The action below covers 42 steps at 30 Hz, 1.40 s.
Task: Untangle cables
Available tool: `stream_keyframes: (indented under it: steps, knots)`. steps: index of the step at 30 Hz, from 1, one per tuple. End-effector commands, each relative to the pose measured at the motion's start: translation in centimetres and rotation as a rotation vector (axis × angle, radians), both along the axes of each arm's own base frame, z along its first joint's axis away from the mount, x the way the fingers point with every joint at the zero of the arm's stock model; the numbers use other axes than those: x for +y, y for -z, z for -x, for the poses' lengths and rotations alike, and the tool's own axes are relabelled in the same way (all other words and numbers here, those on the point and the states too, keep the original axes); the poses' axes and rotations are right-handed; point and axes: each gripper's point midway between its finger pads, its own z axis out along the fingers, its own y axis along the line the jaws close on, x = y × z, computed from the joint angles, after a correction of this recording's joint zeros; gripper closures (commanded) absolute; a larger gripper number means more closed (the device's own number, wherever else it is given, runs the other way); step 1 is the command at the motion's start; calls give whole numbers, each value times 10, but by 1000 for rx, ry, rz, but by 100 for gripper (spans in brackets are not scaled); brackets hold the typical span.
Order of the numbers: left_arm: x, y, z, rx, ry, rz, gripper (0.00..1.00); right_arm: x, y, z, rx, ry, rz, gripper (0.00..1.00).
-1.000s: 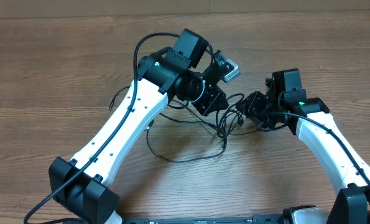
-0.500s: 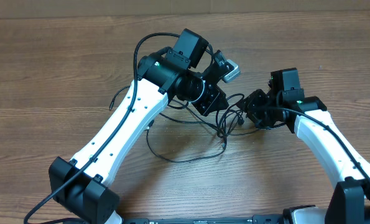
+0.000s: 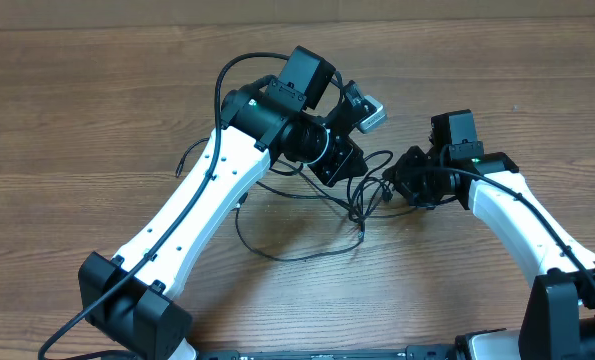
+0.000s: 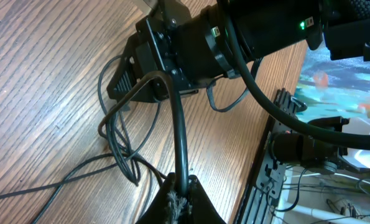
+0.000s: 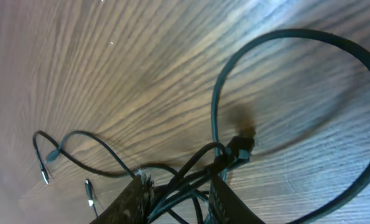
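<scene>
Right at my left wrist, my left pincer is clamped fully together on one of the thin black flexible cables. That strand climbs straight out from between the fingertips, bends over and runs back down to the tangle on the table. Beside it, more loops of the same cord lie in a loose knot on the brown wood-grain tabletop. At my right wrist, a bundle of several strands passes between the two fingers, which stand a little apart; whether they press on the bundle or merely straddle it I cannot tell. Just beyond those fingers a small black connector plug sits against the bundle, and beside it a wide loop arcs out over the wood. Off to one side lie two free ends with silver tips. Seen from above, both pincers meet near the middle of the table, close together, with the tangle between them. My white left arm with black joints reaches in from the near left, and my white right arm from the near right. A long slack loop lies on the wood beneath the left arm, toward the near edge, and one loose end pokes out on that arm's outer side.
</scene>
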Motion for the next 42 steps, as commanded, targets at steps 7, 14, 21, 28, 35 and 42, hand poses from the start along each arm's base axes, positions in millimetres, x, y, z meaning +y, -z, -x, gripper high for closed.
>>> stream_keyframes:
  steps: [7, 14, 21, 28, 35, 42]
  knots:
    - [-2, -24, 3, -61, 26, 45, 96, -2, 7, 10, 47, 4, 12, 83]
    - [-2, -24, 3, -61, 26, 45, 96, -4, 11, 22, 97, 4, 20, 90]
    - [6, -16, -1, -73, -6, -18, 96, -15, 22, 34, 130, -14, 88, 96]
    - [67, 18, -29, -122, -237, -358, 96, -43, 46, 54, 186, 23, 241, 96]
    - [146, 26, -62, -86, -455, -488, 96, -48, 52, 60, 203, 27, 266, 96]
    - [225, 26, -90, -27, -665, -487, 96, -48, 52, 60, 202, 27, 265, 96]
